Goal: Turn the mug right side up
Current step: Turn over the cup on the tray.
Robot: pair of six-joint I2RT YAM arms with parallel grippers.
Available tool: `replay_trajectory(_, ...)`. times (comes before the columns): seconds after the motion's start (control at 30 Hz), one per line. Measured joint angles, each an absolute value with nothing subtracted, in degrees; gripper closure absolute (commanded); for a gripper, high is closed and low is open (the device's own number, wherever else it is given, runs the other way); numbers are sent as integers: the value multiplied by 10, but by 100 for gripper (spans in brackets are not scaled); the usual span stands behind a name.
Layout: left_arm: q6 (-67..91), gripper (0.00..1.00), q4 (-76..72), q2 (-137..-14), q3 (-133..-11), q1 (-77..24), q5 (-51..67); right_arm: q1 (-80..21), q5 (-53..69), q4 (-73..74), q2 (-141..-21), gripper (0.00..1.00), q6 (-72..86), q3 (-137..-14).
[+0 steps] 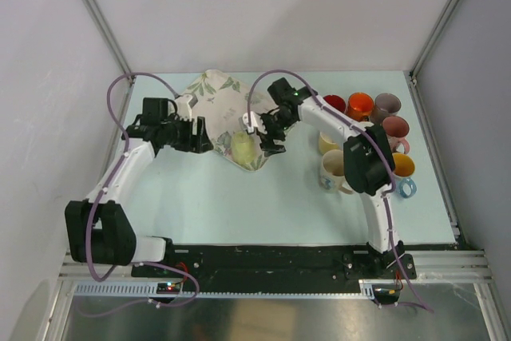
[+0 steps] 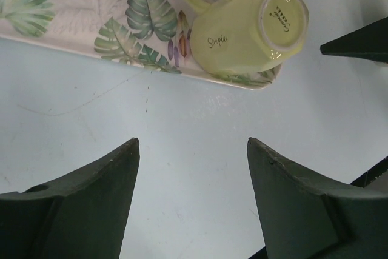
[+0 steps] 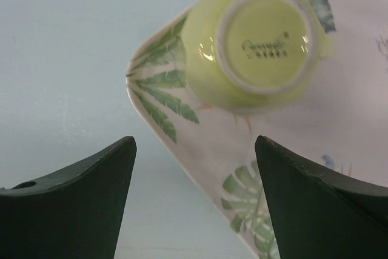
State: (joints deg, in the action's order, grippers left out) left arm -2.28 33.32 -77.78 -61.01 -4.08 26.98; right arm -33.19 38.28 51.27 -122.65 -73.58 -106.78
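A pale yellow-green mug (image 1: 243, 148) stands upside down, base up, on the near corner of a leaf-patterned tray (image 1: 214, 97). In the left wrist view the mug (image 2: 248, 28) has its handle pointing up-left, and my left gripper (image 2: 193, 144) is open over bare table short of the tray (image 2: 73, 22). In the right wrist view the mug (image 3: 254, 47) sits ahead of my right gripper (image 3: 194, 141), which is open above the tray's corner (image 3: 242, 150). From above, the left gripper (image 1: 204, 140) and right gripper (image 1: 267, 137) flank the mug, neither touching it.
Several upright mugs cluster at the right: red (image 1: 334, 103), orange (image 1: 360, 105), pink (image 1: 395, 127), cream (image 1: 334, 169) and one with a blue handle (image 1: 404, 169). Metal frame posts rise at the table's back corners.
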Motion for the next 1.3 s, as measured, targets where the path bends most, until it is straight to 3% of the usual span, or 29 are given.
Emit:
replay_trajectory(0.13,-16,24,333,-759,-594,-33,267,-352,387,547,-1253,20,-776,-1098)
replay_trajectory(0.27,-14,24,332,-751,-588,-23,262,-365,378,554,-1264,33,-775,-1109)
replay_trajectory(0.5,-12,24,330,-737,-578,-20,260,-388,347,459,-1268,42,-576,-1104)
replay_trajectory(0.7,2,24,329,-737,-578,-20,260,-395,313,343,-1264,41,-367,-1069)
replay_trajectory(0.87,6,24,329,-739,-578,-19,261,-395,341,341,-1239,41,-312,-1028)
replay_trajectory(0.97,6,24,329,-740,-578,-19,260,-390,371,350,-1216,38,-315,-1024)
replay_trajectory(1.13,6,24,328,-745,-578,-18,260,-361,413,380,-1203,20,-399,-1065)
replay_trajectory(1.3,6,24,328,-750,-578,-16,258,-325,445,416,-1220,15,-525,-1124)
